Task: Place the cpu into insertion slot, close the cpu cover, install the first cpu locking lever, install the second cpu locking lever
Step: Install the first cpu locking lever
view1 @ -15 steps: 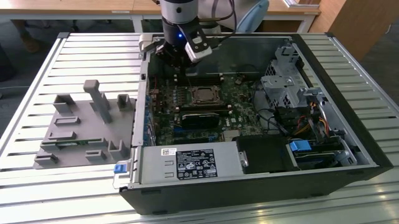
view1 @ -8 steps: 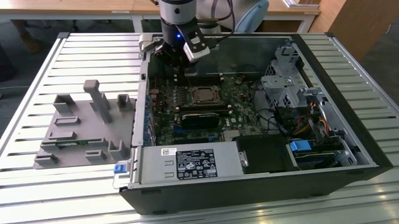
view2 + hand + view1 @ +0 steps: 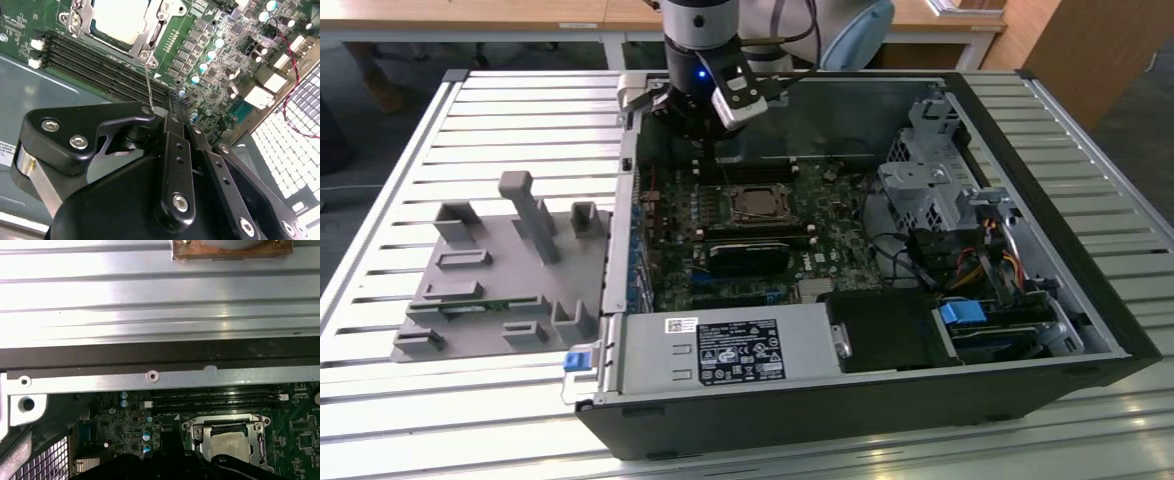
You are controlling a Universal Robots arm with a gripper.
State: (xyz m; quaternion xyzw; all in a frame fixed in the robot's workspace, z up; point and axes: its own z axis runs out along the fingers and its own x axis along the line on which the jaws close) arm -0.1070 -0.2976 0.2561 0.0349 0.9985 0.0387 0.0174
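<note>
Exterior view: the gripper (image 3: 708, 125) hangs at about 11 o'clock from the one cpu (image 3: 755, 203), seated in its insertion slot (image 3: 757, 219); the jaws are shut.

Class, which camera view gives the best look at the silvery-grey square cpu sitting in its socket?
The first wrist view: the silvery-grey square cpu appears, all but its lower part, inside the thin silvery metal cover frame. The second wrist view cuts the cpu off at the picture's edge. In the exterior view, it is small and distant.
</note>
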